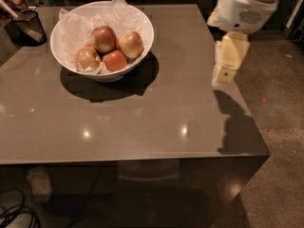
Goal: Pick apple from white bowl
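The white bowl [76, 56], lined with crumpled white paper, stands on the far left part of the grey table [142, 122]. It holds several apples. The palest apple [130, 44], yellow-green with a soft blush, lies on the bowl's right side. A darker red-topped apple [104, 38] is beside it, an all-red one [115, 61] in front, and another [87, 58] at the left. My gripper [223, 75] hangs from the white arm above the table's right part, well right of the bowl and apart from it.
A small dark mesh cup [28, 26] stands at the table's far left corner. The table's right edge [247, 108] lies just below the arm, with bare floor beyond. Cables [16, 215] lie on the floor at the lower left.
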Robot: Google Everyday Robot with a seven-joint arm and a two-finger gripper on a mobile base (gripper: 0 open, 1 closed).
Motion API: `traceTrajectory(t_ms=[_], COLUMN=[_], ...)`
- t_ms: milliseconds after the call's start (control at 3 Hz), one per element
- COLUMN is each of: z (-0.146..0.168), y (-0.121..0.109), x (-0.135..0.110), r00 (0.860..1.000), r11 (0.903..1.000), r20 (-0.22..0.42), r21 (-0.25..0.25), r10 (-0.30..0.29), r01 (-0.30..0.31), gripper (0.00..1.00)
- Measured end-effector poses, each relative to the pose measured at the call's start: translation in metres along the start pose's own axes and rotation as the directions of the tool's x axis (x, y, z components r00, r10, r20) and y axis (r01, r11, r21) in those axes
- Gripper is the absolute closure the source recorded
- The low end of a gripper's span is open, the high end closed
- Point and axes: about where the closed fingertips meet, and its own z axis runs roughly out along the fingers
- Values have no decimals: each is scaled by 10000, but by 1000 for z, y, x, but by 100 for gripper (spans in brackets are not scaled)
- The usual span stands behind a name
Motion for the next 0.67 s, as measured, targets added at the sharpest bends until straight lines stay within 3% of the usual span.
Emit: traceTrajectory(t_ms=[333,667], z=[5,4], y=[-26,-30], x=[-41,-51], r00=[9971,9962], r11=[9971,9961], r20=[-4,164], r21=[7,213], r10=[-758,-861], r01=[758,857], gripper=[0,0])
